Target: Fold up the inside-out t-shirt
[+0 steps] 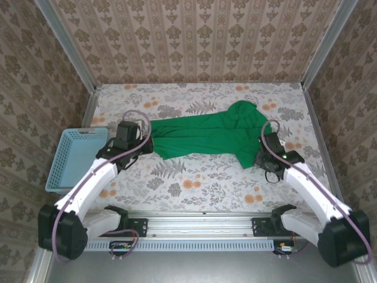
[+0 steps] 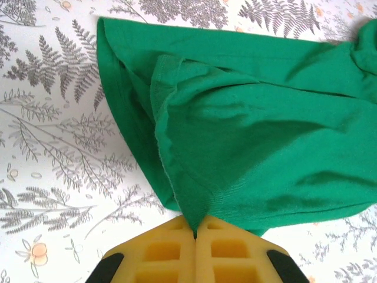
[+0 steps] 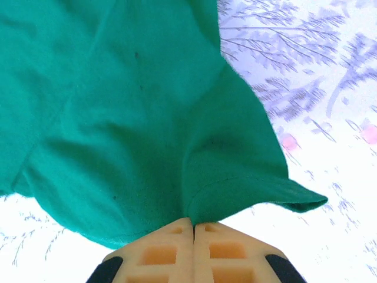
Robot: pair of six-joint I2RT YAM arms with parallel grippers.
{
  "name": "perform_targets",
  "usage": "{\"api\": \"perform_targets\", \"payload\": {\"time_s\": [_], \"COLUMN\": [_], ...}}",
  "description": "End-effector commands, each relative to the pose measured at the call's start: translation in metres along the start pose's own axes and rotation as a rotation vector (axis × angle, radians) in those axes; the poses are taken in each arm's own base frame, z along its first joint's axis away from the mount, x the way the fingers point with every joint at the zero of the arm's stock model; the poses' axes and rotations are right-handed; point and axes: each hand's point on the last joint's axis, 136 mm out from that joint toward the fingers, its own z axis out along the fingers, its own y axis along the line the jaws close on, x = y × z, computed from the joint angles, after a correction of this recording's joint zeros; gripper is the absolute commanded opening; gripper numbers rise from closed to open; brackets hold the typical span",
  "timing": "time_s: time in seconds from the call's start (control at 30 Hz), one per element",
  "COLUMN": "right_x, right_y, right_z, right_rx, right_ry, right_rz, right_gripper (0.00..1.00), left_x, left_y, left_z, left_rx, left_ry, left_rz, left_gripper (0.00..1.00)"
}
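1. The inside-out t-shirt (image 1: 206,137) lies rumpled across the floral worktop (image 1: 206,183) between both arms, its neck hard to make out.
2. The light-blue basket (image 1: 73,156) sits at the worktop's left edge, apart from the shirt.
3. The left tool (image 2: 195,227) has its jaws closed, pinching a hemmed shirt edge.
4. The right tool (image 3: 194,224) has its jaws closed on a hemmed fold, and the cloth runs off frame.
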Motion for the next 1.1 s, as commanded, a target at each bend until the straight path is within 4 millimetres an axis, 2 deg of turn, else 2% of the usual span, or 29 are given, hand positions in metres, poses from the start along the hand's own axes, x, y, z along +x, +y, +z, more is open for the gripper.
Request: {"api": "perform_targets", "payload": {"time_s": [0.0,0.1,0.17,0.37,0.43,0.5,0.53,0.6,0.67,0.73,0.8,0.87,0.93,0.97,1.03,1.07], "right_x": [0.016,0.005,-0.012,-0.078,-0.087,-0.086,-0.082,-0.069,-0.050,-0.036,-0.035,-0.050,-0.073,-0.089,-0.119,-0.137], "right_y": [-0.033,-0.035,-0.032,-0.018,-0.021,-0.027,-0.030,-0.034,-0.033,-0.030,-0.030,-0.023,-0.011,0.001,0.023,0.036], "right_z": [-0.024,-0.054,-0.078,-0.150,-0.167,-0.176,-0.177,-0.169,-0.147,-0.128,-0.121,-0.127,-0.132,-0.133,-0.129,-0.125], "right_rx": [0.076,0.021,-0.017,-0.056,-0.054,-0.057,-0.061,-0.065,-0.073,-0.068,-0.058,-0.068,-0.070,-0.075,-0.063,-0.057], "right_ry": [0.003,-0.068,-0.128,-0.320,-0.357,-0.375,-0.373,-0.342,-0.271,-0.213,-0.208,-0.252,-0.297,-0.314,-0.334,-0.340], "right_rz": [0.055,0.083,0.093,0.057,0.068,0.084,0.091,0.101,0.096,0.085,0.080,0.066,0.044,0.022,-0.021,-0.045], "right_gripper": [0.00,0.00,0.00,0.00,0.00,0.00,0.00,0.00,0.00,0.00,0.00,0.00,0.00,0.00,0.00,0.00], "left_x": [0.007,0.014,0.010,-0.038,-0.039,-0.033,-0.022,-0.004,0.020,0.036,0.036,0.021,-0.003,-0.020,-0.049,-0.070], "left_y": [-0.010,-0.022,-0.030,-0.052,-0.057,-0.054,-0.059,-0.048,-0.026,-0.019,-0.016,-0.013,-0.016,-0.011,-0.013,-0.016], "left_z": [-0.017,-0.031,-0.043,-0.084,-0.095,-0.104,-0.108,-0.104,-0.081,-0.063,-0.053,-0.049,-0.044,-0.037,-0.024,-0.018], "left_rx": [0.057,0.121,0.152,0.174,0.205,0.219,0.245,0.226,0.129,0.091,0.063,0.021,0.000,-0.025,-0.040,-0.052], "left_ry": [-0.027,-0.035,-0.065,-0.199,-0.237,-0.269,-0.270,-0.256,-0.151,-0.061,-0.034,-0.049,-0.056,-0.053,-0.043,-0.049], "left_rz": [0.037,0.071,0.092,0.149,0.151,0.143,0.155,0.129,0.084,0.078,0.059,0.043,0.024,-0.007,-0.030,-0.036], "left_gripper": [0.00,0.00,0.00,0.00,0.00,0.00,0.00,0.00,0.00,0.00,0.00,0.00,0.00,0.00,0.00,0.00]}}
